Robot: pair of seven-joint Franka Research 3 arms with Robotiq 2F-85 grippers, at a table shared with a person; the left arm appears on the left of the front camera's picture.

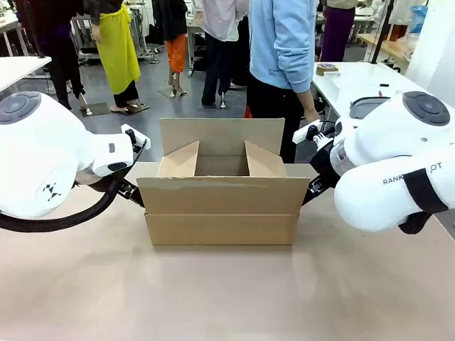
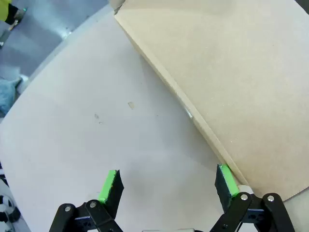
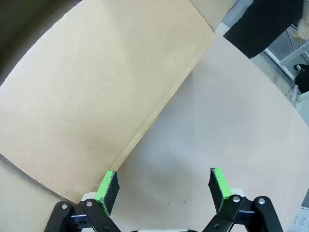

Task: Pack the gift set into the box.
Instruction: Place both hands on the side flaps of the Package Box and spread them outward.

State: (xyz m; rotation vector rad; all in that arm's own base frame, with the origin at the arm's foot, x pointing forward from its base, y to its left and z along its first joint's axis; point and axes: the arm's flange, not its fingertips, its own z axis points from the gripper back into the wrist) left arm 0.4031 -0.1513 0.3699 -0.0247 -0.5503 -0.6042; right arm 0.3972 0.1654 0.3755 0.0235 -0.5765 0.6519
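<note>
The pale table (image 1: 227, 298) fills the lower half of the front view. The white left arm (image 1: 43, 153) bulks in at 9 o'clock and the white right arm (image 1: 398, 163) at 3 o'clock. Between them, at the centre of the table, sits the box (image 1: 222, 206), a brown corrugated carton with its top open: the far flap (image 1: 222, 136) stands upright at 12 o'clock, the two short side flaps lean over the opening, and the near flap rises above the front wall at 6 o'clock. Beyond the box, at 12 o'clock, a person (image 1: 281, 50) in a light blue top and dark trousers stands at the far edge. In the left wrist view the left gripper (image 2: 168, 181) has its jaws spread wide over bare tabletop, holding nothing. The carton's side fills the picture from 12 to 4 o'clock, and the green pad (image 2: 226, 180) at 5 o'clock lies just beside its bottom edge; whether they touch I cannot tell. In the right wrist view the right gripper (image 3: 163, 182) is likewise spread wide and empty, the carton's other side running from 9 to 1 o'clock, its bottom edge just beside the pad at 7 o'clock.
</note>
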